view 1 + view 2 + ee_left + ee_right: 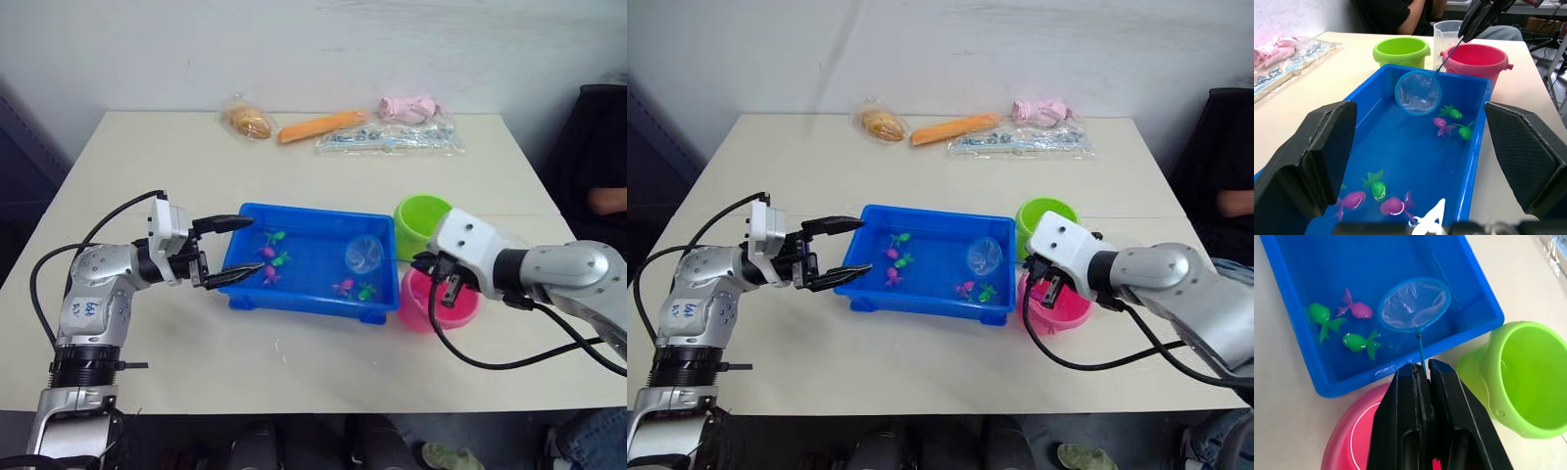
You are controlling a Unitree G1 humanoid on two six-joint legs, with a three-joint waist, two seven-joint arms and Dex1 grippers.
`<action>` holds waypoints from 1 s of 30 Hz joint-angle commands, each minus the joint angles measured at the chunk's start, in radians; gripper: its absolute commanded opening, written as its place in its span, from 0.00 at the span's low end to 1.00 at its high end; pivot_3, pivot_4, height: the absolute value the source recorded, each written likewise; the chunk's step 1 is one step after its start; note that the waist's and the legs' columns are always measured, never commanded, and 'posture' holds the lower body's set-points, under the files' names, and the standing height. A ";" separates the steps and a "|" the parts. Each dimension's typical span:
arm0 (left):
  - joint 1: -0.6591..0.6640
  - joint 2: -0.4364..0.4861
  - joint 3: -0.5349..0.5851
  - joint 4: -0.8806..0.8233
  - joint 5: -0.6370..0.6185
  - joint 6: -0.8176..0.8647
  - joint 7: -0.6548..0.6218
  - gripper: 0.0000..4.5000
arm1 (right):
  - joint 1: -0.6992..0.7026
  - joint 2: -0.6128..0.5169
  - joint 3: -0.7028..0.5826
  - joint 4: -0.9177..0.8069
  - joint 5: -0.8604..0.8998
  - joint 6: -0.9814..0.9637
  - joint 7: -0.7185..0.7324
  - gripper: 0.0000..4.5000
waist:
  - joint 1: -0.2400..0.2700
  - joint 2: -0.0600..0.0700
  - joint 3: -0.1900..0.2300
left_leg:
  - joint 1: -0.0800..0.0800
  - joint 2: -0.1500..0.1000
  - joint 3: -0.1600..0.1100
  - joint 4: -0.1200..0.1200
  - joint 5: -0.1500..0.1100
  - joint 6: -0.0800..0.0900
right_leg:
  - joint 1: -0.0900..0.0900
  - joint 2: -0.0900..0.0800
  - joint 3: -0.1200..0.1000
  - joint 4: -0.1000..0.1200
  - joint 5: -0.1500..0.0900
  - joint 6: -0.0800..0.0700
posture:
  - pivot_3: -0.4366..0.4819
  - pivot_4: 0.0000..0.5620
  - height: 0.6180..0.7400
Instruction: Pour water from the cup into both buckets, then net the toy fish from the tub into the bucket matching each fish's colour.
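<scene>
The blue tub [294, 297] holds water and several pink and green toy fish [1453, 113]. My left gripper [257, 245] is open at the tub's left end, one finger at each corner. My right gripper [1422, 377] is shut on the thin handle of the net [1414, 303]. The net's blue hoop hangs over the tub's right part, beside a pink fish [1357, 309] and two green fish. The lime green bucket [421, 223] and the pink bucket [438, 305] stand at the tub's right end. The clear cup [1447, 35] stands to the right of them.
Along the table's far edge lie a bagged bun [247, 120], an orange carrot-like piece [321, 125], a pink toy [409, 106] and a clear packet [392, 139]. A person's arm [607, 201] shows at the right.
</scene>
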 commanded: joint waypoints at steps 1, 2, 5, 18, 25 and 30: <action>0.016 0.010 0.001 -0.046 -0.019 0.015 -0.019 0.99 | -0.024 0.015 0.003 -0.011 -0.072 0.011 0.019 0.00 | 0.000 0.000 0.000 | 0.000 0.000 0.000 0.000 0.000 0.000 | 0.000 0.000 0.000 0.000 0.000 0.000 | 0.48 0.27 1.00; 0.020 0.010 -0.002 -0.053 -0.020 0.019 -0.021 0.99 | -0.027 0.021 0.008 -0.011 -0.089 0.013 0.023 0.00 | -0.001 0.000 0.000 | 0.000 0.000 0.000 0.000 0.000 0.000 | 0.000 0.000 0.000 0.000 0.000 0.000 | 0.48 0.27 1.00; 0.030 0.009 -0.005 -0.065 -0.015 0.022 -0.026 0.99 | -0.033 0.044 0.014 -0.008 -0.116 0.018 0.044 0.00 | -0.001 0.000 0.000 | 0.000 -0.001 0.000 0.000 0.000 0.000 | 0.000 0.000 0.000 0.000 0.000 0.000 | 0.48 0.27 1.00; 0.042 0.009 0.003 -0.074 -0.010 0.020 -0.026 0.99 | -0.080 0.129 0.065 -0.005 -0.172 0.094 0.152 0.00 | -0.002 0.000 0.000 | 0.000 -0.001 0.000 0.000 0.000 0.000 | 0.000 0.002 0.000 0.000 0.000 0.000 | 0.48 0.27 1.00; 0.053 0.013 0.009 -0.085 -0.013 0.022 -0.022 0.99 | -0.102 0.116 0.095 -0.006 -0.242 0.089 0.188 0.00 | -0.002 0.000 0.000 | 0.000 -0.001 0.000 0.000 -0.001 0.000 | 0.000 0.002 0.000 0.000 0.000 0.000 | 0.48 0.27 1.00; 0.064 0.014 0.012 -0.092 -0.016 0.025 -0.021 0.99 | -0.106 0.107 0.113 -0.006 -0.281 0.076 0.222 0.00 | -0.002 0.000 0.000 | 0.000 -0.001 0.000 0.000 -0.001 -0.001 | 0.000 0.002 0.000 -0.001 0.000 0.000 | 0.48 0.27 1.00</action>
